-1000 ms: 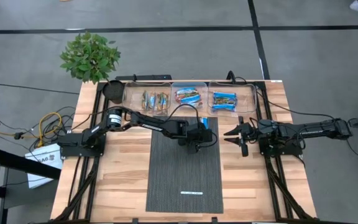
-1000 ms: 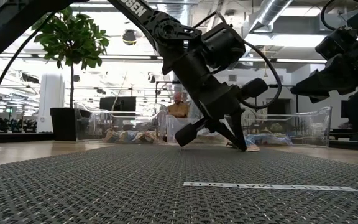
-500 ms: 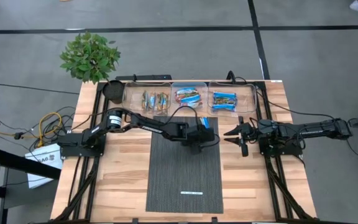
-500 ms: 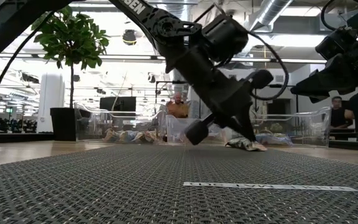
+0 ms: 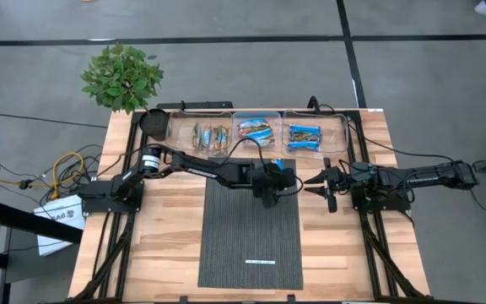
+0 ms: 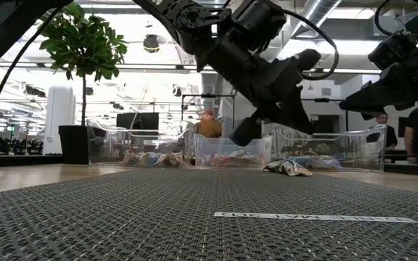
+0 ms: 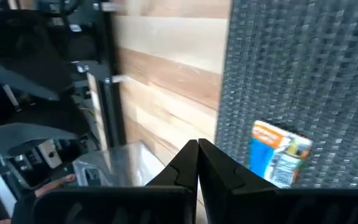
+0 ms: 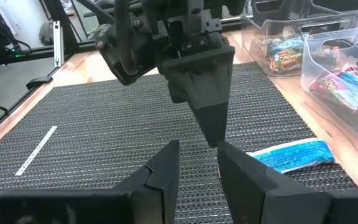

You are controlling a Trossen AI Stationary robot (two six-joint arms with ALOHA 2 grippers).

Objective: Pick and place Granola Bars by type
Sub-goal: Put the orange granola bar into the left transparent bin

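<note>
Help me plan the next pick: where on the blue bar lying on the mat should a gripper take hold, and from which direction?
Grip the blue bar at mid-length, across its narrow width, coming straight down from above. It lies flat on the mat, so nothing can get under it, and its long sides are free. The left gripper, shut, hangs nearest.

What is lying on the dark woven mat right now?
On the mat lie a blue granola bar near its far edge and a thin white strip near the front. The shut left pincer hangs above, holding nothing. What the arm hides cannot be seen.
</note>
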